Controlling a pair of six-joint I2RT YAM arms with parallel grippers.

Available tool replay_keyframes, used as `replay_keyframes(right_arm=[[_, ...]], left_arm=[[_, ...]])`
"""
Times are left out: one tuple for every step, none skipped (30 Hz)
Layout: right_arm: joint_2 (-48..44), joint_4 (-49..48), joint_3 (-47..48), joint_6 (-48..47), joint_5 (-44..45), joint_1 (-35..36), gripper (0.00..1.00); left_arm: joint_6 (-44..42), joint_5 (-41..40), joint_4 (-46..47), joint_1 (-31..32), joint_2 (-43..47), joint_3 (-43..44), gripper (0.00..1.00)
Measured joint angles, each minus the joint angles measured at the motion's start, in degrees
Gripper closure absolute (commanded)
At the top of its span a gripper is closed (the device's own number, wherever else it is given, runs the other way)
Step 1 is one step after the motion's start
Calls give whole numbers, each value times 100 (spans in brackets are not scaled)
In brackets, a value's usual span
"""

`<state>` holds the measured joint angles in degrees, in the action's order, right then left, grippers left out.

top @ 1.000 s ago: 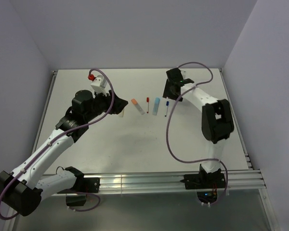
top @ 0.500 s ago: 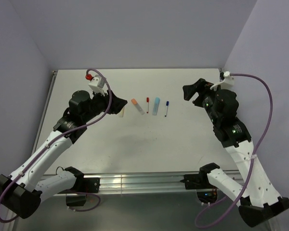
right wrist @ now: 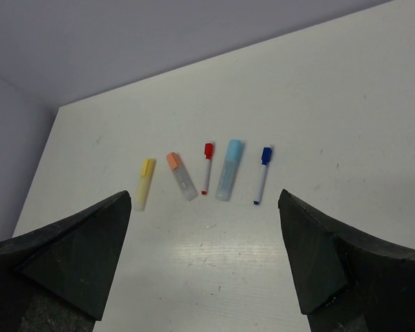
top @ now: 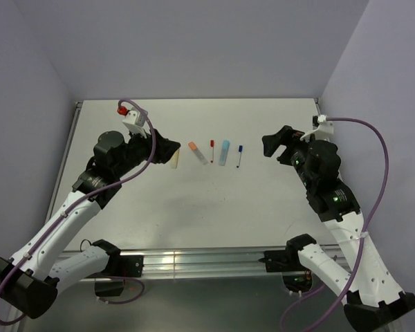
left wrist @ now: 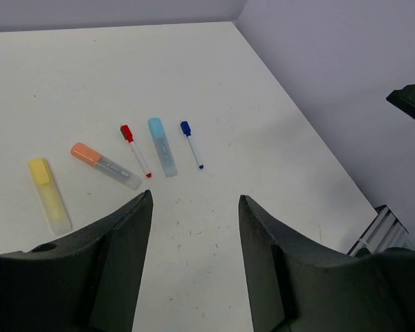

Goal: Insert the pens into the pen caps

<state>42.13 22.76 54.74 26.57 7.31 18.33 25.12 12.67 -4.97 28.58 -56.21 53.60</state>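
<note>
I judge the capping done: the chunky yellow highlighter, the clear orange-capped marker, the thin red pen, the pale blue marker and the thin dark blue pen lie capped in a row on the white bench. My left tool hovers half-spread and empty, my right tool wide and empty, both well apart from the row. The next move calls only for parking the arms, and nothing blocks them.

- I see open white tabletop on the near side of the light-blue plastic marker.
- A thin red pen and a thin dark-blue pen flank it closely.
</note>
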Motion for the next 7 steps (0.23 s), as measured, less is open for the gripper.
replay_keyframes(right_arm=[[4,0,0,-11,-9,0,5],[11,0,0,-31,-26,0,5],[15,0,0,-46,-37,0,5],[22,0,0,-59,-55,0,5],[33,0,0,-74,-70,0,5],[42,0,0,-76,-74,0,4],[48,0,0,-85,-87,0,2]], left_arm=[[2,0,0,0,0,0,42],[2,0,0,0,0,0,42],[2,0,2,0,0,0,42],[2,0,2,0,0,0,42],[2,0,2,0,0,0,42],[2,0,2,0,0,0,42],[2,2,2,0,0,0,42]])
